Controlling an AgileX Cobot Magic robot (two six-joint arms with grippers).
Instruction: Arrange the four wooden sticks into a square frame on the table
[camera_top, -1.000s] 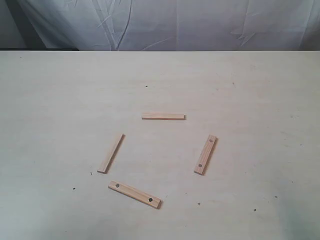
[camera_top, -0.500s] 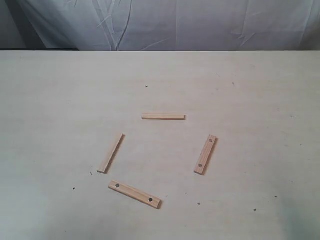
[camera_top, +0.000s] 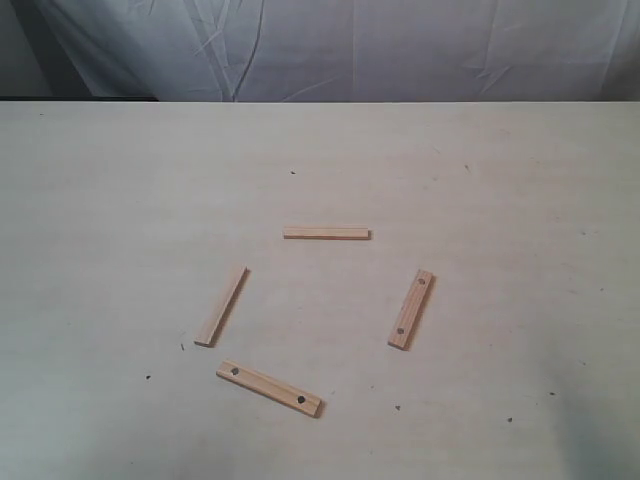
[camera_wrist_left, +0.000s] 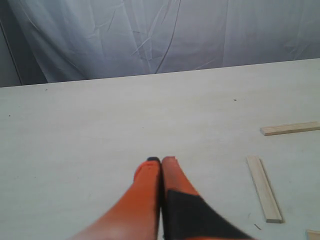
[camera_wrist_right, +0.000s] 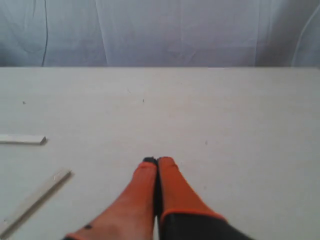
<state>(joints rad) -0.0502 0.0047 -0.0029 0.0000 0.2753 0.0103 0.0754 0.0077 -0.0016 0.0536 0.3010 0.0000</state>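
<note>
Four wooden sticks lie apart on the table (camera_top: 520, 180) in a loose ring, none touching. A plain stick (camera_top: 326, 233) lies crosswise at the far side and another plain stick (camera_top: 222, 306) slants at the left. A holed stick (camera_top: 411, 309) slants at the right and a second holed stick (camera_top: 269, 389) lies nearest. No square frame is formed. Neither gripper shows in the exterior view. My left gripper (camera_wrist_left: 161, 160) is shut and empty, with two plain sticks (camera_wrist_left: 264, 188) (camera_wrist_left: 290, 128) off to its side. My right gripper (camera_wrist_right: 157, 161) is shut and empty, apart from two sticks (camera_wrist_right: 35, 200) (camera_wrist_right: 22, 139).
A wrinkled grey-white cloth (camera_top: 330, 50) hangs behind the table's far edge. A few tiny dark specks (camera_top: 148, 377) dot the tabletop around the sticks.
</note>
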